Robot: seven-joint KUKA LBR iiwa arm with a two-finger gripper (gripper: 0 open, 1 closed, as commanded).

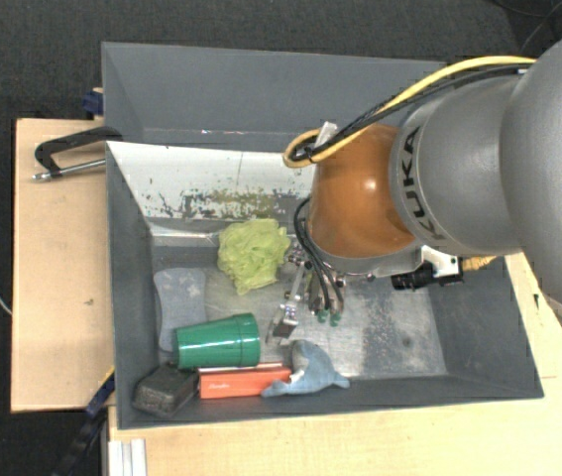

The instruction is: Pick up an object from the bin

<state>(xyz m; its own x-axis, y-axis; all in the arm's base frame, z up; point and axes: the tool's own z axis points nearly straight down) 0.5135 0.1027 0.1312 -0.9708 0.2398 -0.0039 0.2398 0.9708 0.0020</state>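
Dark floor lies around a grey metal bin (127, 266), whose floor carries a handful of loose things. The arm (499, 157) comes in from the right and covers much of the bin's right half; its orange cover (360, 201) hides the back wall behind it and the top of the tool below.

The jaws hang under that cover, low over the bare middle of the bin floor. Their thin metal parts and cables overlap, so I cannot tell whether the jaws are apart or together, and nothing can be made out between them.

A yellow-green lump (253, 253), crumpled, lies just beside them on the left, near the back wall. A green cup (218, 341) lies on its side to the lower left, its mouth turned toward the jaws. A blue cloth (305, 375) lies bunched near the front wall, just below the jaws.

Along the front wall an orange flat thing (239, 384) lies touching the cloth, partly tucked under the cup. A dark block (167, 390) sits in the front left corner. A pale grey pad (179, 294) lies behind the cup, hard to tell apart from the floor.
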